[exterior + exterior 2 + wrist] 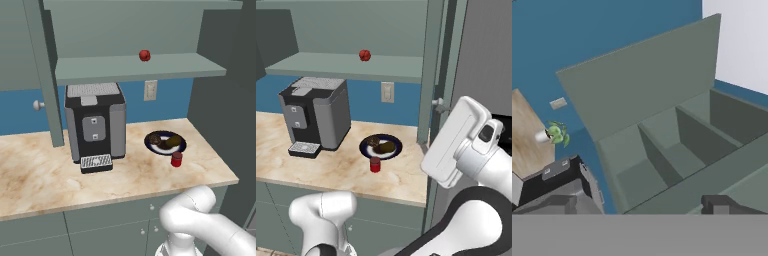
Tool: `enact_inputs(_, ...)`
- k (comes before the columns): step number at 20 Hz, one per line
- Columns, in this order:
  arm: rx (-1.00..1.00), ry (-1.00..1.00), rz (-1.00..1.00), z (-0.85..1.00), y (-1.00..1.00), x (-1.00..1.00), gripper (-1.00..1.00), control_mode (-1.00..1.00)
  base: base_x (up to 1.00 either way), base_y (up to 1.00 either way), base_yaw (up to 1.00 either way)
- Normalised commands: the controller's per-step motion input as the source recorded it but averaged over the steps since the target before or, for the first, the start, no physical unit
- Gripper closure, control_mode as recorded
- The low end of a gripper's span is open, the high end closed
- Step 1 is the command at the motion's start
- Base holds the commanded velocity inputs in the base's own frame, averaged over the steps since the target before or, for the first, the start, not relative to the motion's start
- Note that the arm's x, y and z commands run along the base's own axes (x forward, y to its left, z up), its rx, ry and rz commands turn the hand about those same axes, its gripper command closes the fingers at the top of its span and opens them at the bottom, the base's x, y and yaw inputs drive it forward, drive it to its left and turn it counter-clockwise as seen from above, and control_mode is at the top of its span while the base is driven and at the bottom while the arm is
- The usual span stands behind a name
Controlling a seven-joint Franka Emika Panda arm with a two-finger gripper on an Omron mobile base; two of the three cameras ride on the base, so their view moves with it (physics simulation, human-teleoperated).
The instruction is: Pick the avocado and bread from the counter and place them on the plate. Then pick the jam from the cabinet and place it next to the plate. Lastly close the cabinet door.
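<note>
Avocado point(173, 142) and bread point(156, 139) on plate point(181, 148), jam point(176, 159) beside it; fingers point(637, 206) wide, empty; next, push cabinet door point(44, 75) shut.

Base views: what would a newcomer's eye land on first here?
The black and grey coffee machine dominates the marble counter. Right of it sits the plate holding the bread and avocado, the red jam just in front. Above, a small red ball rests on the open cabinet's shelf.

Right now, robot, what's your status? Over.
Gripper open, holding nothing. Bread and avocado on plate, jam beside it. Cabinet door open.
</note>
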Motion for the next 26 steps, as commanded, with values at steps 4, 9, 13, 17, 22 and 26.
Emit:
enact_inputs(4,0.00,0.00,0.00,-0.11,-0.14,0.25,-1.00,-1.00,0.00,0.00,0.00)
enact_inputs(9,0.00,0.00,0.00,-0.13,-0.25,0.23,-1.00,-1.00,0.00,0.00,0.00)
enact_inputs(13,0.00,0.00,0.00,-0.10,-0.35,0.17,-1.00,-1.00,0.00,0.00,0.00)
enact_inputs(17,0.00,0.00,0.00,-0.07,-0.30,0.15,-1.00,-1.00,0.00,0.00,0.00)
enact_inputs(22,0.00,0.00,0.00,0.00,-0.03,0.07,-1.00,-1.00,0.00,0.00,0.00)
enact_inputs(26,0.00,0.00,0.00,0.00,0.06,0.02,-1.00,-1.00,0.00,0.00,0.00)
